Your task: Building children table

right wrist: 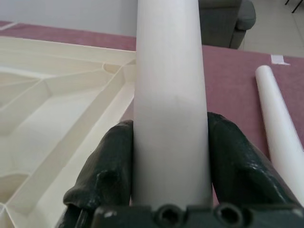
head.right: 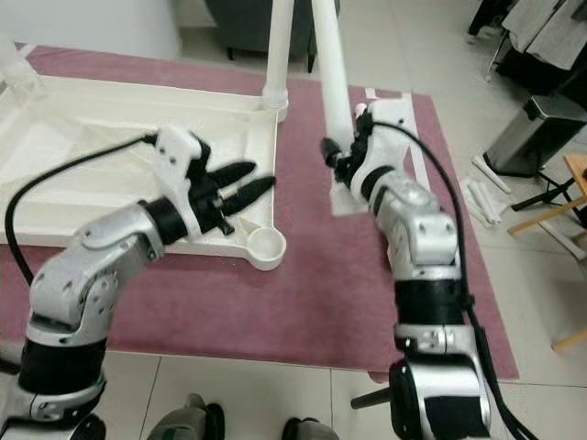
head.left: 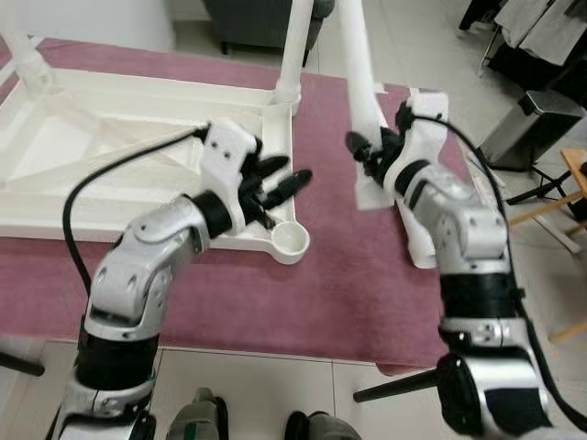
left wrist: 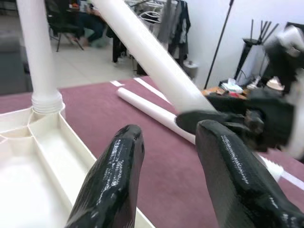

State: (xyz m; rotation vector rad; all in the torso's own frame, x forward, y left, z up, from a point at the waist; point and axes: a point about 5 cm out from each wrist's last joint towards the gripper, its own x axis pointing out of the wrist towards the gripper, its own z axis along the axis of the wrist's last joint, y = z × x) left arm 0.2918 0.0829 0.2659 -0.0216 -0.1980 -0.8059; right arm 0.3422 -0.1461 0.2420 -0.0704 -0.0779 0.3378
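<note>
Maroon rug [head.left: 348, 275] under everything, cushioning parts. White tabletop [head.left: 92, 156] lies upside down on rug, so corner sockets face up. Two legs [head.left: 295, 46] already stand in far sockets. Near socket [head.left: 292, 240] empty, probably next target. Spare leg [right wrist: 280, 133] lies on rug beside. Right gripper [head.left: 367, 147] clamped around third leg [head.left: 359, 64], holding it at a slant, ready to carry over. Left gripper [head.left: 280, 188] spread, holding nothing, hovers over tabletop edge just by empty socket, likely to steady.

Tabletop [head.left: 138, 137]: upside down on the rug [head.left: 348, 293], left.
Fitted legs [head.left: 293, 46]: upright in its far corners.
Empty socket [head.left: 292, 240]: near right corner.
Loose leg [left wrist: 156, 114]: on the rug, right.
</note>
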